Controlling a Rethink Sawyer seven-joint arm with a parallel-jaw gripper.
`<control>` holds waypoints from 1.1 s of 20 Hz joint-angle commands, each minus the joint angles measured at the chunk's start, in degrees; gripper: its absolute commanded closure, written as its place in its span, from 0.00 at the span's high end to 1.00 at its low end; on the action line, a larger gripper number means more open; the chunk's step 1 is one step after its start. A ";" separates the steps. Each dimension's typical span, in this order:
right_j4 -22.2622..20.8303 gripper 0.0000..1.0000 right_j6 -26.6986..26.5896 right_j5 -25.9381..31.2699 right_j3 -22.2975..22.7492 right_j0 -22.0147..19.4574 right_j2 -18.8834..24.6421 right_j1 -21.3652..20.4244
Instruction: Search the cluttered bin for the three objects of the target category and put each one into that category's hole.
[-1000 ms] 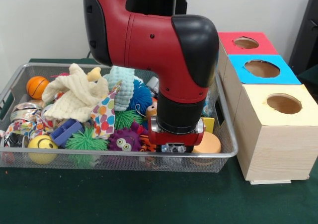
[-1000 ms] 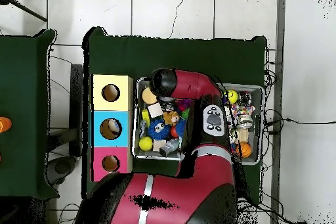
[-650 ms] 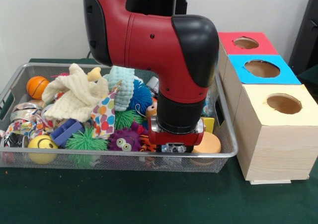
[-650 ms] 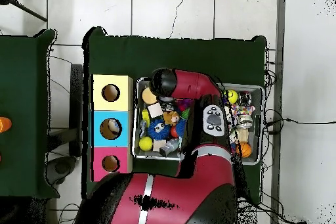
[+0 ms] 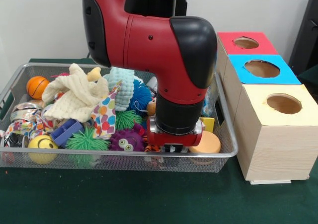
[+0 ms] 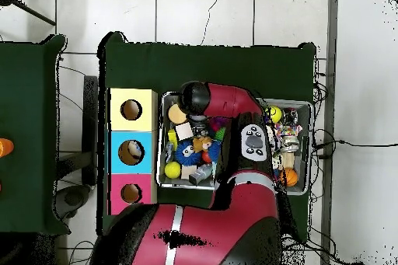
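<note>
Bin [image 5: 226, 152] long axis left-right; pincer [image 5: 172, 148] inside.

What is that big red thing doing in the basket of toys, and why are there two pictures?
The big red thing is a robot arm. At its end is a gripper, its "hand", dipped low among the toys, so I cannot tell if it is open or holding something. One picture looks across the table; the other looks straight down from above. The wire basket holds many toys: a yellow smiley ball, a small orange ball, a cream cloth, a green spiky ball and a purple fuzzy toy with eyes. Beside the basket stand three boxes with round holes, topped red, blue and cream. Toys get dropped into those.
</note>
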 commanded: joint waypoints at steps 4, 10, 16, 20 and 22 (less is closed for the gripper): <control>-0.85 0.00 4.65 -3.06 5.24 -1.22 5.23 3.36; -0.29 0.00 5.95 0.13 9.77 0.17 3.78 -1.99; 0.56 0.00 5.87 9.74 18.43 3.98 0.16 -17.83; 0.92 0.00 5.59 13.95 18.94 4.28 -0.35 -19.97; 0.81 0.00 5.49 13.74 19.39 4.05 0.00 -20.17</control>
